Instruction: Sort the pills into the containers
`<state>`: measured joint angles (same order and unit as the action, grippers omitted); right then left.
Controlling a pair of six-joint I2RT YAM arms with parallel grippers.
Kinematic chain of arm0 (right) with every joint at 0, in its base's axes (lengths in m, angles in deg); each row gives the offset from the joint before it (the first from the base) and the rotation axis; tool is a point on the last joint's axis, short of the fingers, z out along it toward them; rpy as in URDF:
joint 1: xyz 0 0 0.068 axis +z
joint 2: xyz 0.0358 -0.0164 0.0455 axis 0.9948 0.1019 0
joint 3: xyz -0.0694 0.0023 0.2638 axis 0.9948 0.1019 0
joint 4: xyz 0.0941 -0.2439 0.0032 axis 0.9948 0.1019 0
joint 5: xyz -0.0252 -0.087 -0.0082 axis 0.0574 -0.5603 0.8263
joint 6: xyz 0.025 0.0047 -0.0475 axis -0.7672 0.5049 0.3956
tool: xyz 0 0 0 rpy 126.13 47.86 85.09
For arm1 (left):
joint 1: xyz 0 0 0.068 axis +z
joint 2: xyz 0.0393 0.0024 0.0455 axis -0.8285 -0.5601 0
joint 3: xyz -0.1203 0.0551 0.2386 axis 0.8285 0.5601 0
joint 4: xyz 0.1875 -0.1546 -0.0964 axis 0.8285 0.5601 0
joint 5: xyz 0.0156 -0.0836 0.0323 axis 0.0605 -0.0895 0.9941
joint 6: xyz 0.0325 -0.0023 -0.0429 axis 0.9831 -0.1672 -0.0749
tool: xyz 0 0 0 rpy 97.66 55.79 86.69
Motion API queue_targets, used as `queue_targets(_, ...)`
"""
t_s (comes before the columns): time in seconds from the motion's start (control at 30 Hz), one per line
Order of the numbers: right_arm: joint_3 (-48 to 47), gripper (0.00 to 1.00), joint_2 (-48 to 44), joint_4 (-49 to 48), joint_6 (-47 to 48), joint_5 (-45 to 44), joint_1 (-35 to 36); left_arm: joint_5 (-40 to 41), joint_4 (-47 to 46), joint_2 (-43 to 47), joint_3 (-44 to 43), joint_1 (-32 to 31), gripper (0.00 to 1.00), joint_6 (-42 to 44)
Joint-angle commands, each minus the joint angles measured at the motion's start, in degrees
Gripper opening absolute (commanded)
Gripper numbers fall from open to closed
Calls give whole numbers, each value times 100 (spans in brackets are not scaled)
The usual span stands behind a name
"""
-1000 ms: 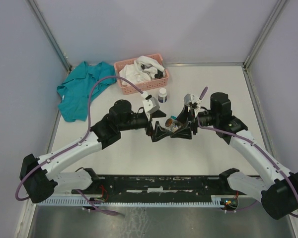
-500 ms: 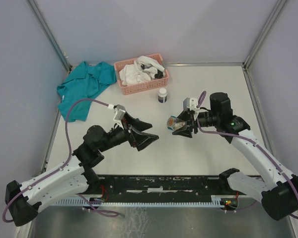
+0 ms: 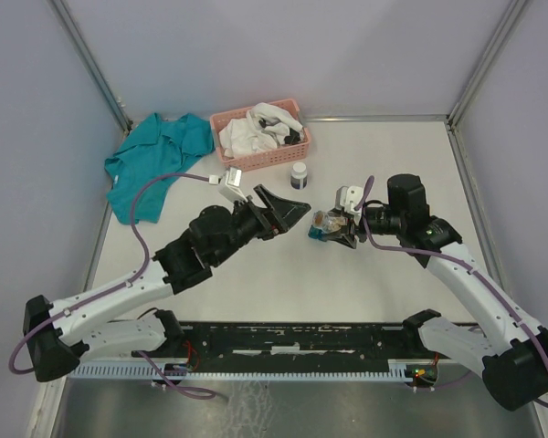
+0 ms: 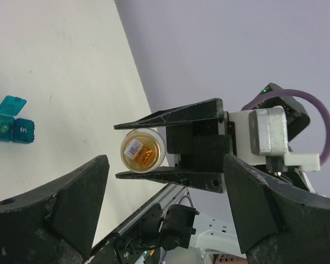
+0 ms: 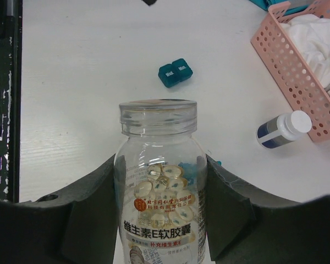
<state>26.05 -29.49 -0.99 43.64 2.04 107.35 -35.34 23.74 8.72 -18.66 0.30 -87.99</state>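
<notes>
**Top view.**
- My left gripper (image 3: 295, 212): jaws wide, holding nothing, above the middle of the bench (image 3: 402, 164).
- My right gripper (image 3: 333, 230): at 3 o'clock from the left one and apart from it. It is clamped on a clear pill bottle (image 3: 321, 222).
- White bottle (image 3: 299, 174): upright on the bench, at 12 o'clock from the left gripper.
- Pink basket (image 3: 265, 157): at 11 o'clock from the white bottle, with white cloth in it.
- Teal cloth (image 3: 155, 164): crumpled, at 9 o'clock from the basket.

**Left wrist view.**
- My own fingers sit at 7 and 5 o'clock of the frame, far apart.
- Beyond them, the right gripper's two fingers pinch the clear bottle, which is seen end-on.
- Containers (image 4: 11, 125): teal, on the bench at 9 o'clock of the frame. One lid stands open and its neighbour is shut.

**Right wrist view.**
- My fingers press both flanks of the clear bottle.
- Yellow capsules (image 5: 165, 190) fill its lower half, and the cap is on.
- At 12 o'clock beyond the cap, two joined teal boxes lie on the bench with lids shut and white lettering.
- The white bottle is at 3 o'clock, just beside the basket.
</notes>
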Motion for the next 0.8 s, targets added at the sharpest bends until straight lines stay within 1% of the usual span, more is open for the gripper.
queue_targets(0.0, -29, 1, -22, -189, 120, -58, -6, 860, 538, -444, -552, -247, 90, -298)
queue_targets(0.13, -26, 1, -36, -173, 114, -24, -9, 993, 572, -773, -777, -418, 90, -188)
queue_targets(0.43, -42, 1, -51, -163, 92, 37, -1, 794, 611, -1310, -1116, -495, 89, -84)
queue_targets(0.67, -49, 1, -56, -162, 77, 57, 3, 684, 605, -1484, -1177, -502, 82, -131)
queue_targets(0.77, -51, 0, -48, -157, 69, 57, 4, 587, 602, -1548, -1223, -501, 75, -136)
